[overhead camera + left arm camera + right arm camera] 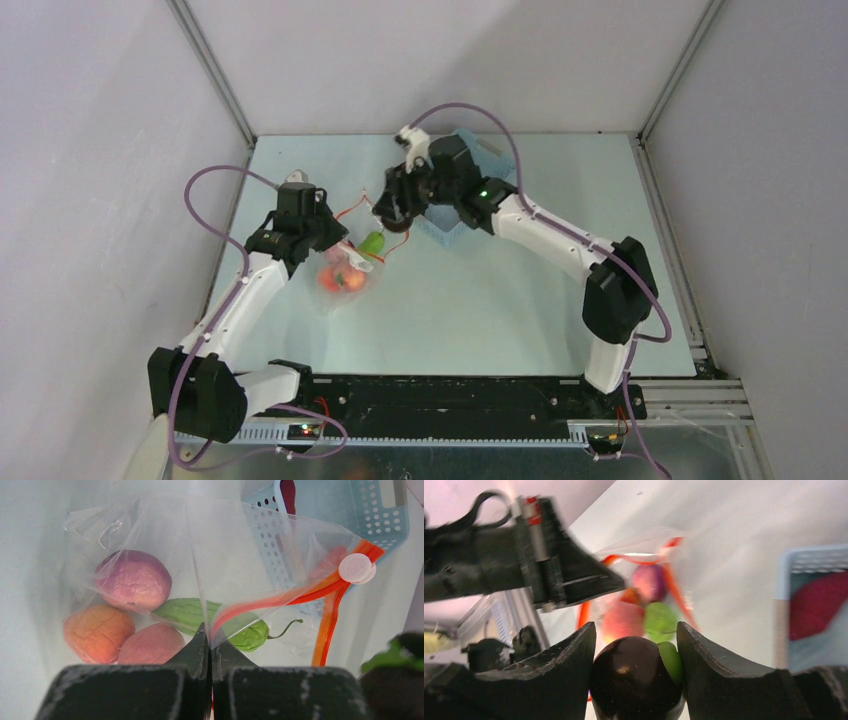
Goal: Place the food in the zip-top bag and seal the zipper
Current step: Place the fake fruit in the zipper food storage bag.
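Clear plastic first: the zip-top bag [150,540] lies in the left half of the table [500,320], about midway between the near and far edges, with its mouth turned toward your right arm. Your left gripper [207,652] is clamped tight on the bag's mouth edge, right at the zipper [280,597], and lifts that lip. Four pieces are inside: purple toy [132,580], peach-orange toy [97,632], red toy [150,647] and long green toy [187,612].

Your right gripper [635,635] has its fingers roughly half apart and closed round a dark toy [631,680] with a green cap, pressing it on both sides. The top view puts it just by the bag's mouth on the far side, not yet in.

Step in hand, my read: loading food, with the dark piece next. The next move calls for bringing it down between the two zipper strips and past the lip, letting go only once it clears. The mouth looks narrow, so the plastic may fold or snag.

One red piece [287,495] shows in the blue basket [310,535] by the far edge, so there is likely another trip before sealing. The zipper is open, and a white tab [356,567] sits at its end.
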Robot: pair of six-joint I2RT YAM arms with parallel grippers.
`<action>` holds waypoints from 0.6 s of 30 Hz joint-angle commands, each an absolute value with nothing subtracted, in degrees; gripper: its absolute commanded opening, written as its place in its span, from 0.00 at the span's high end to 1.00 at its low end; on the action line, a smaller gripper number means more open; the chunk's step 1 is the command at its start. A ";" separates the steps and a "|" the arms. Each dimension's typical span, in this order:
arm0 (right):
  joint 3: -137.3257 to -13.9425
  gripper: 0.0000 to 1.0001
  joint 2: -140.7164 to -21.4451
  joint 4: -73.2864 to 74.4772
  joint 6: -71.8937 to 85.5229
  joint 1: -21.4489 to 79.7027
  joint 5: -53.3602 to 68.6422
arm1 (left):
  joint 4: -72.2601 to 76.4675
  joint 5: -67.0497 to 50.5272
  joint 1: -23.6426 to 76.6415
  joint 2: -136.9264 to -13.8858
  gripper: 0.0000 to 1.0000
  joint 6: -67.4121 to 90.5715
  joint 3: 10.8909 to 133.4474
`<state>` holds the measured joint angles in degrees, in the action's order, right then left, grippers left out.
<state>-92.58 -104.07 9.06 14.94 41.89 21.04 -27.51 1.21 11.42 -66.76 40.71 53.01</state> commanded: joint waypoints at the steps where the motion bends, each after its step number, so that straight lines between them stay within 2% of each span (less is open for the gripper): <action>1: -93.55 0.73 -104.78 7.48 11.96 46.41 20.37 | -25.92 -0.93 10.90 -66.60 1.00 41.48 53.22; 2: -93.81 0.70 -105.43 7.72 12.13 47.09 20.14 | -25.99 -1.29 10.90 -66.52 1.00 41.53 53.15; 3: -94.01 0.61 -105.71 7.99 12.31 47.27 19.92 | -26.05 -1.39 10.94 -66.38 1.00 41.54 53.10; 6: -94.59 0.46 -106.36 8.77 12.93 48.19 19.20 | -25.65 -1.94 10.90 -65.94 1.00 41.78 52.99; 8: -95.09 0.20 -106.45 9.34 13.23 48.62 18.75 | -25.27 -3.04 10.90 -65.89 1.00 41.91 52.90; 11: -95.69 0.02 -106.18 10.20 12.85 49.12 18.04 | -24.98 -4.73 10.90 -65.72 1.00 41.99 52.84; 18: -96.11 0.01 -104.44 9.65 13.87 48.65 16.44 | -24.91 -5.15 10.90 -64.82 1.00 42.27 52.12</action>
